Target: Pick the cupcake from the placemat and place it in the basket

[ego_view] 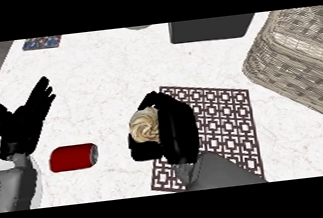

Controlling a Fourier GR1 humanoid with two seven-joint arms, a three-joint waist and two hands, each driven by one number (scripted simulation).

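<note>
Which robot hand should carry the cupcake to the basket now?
Right. The right robot hand is curled round the cream-swirled cupcake at the left edge of the brown lattice placemat, and the woven wicker basket stands at the right. The left robot hand rests open at the far left.

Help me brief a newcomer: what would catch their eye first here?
The black right hand in the middle, curled round a swirled cupcake at the left edge of the placemat. Then the big wicker basket at the right, and a red can on its side at lower left, near the open left hand.
</note>
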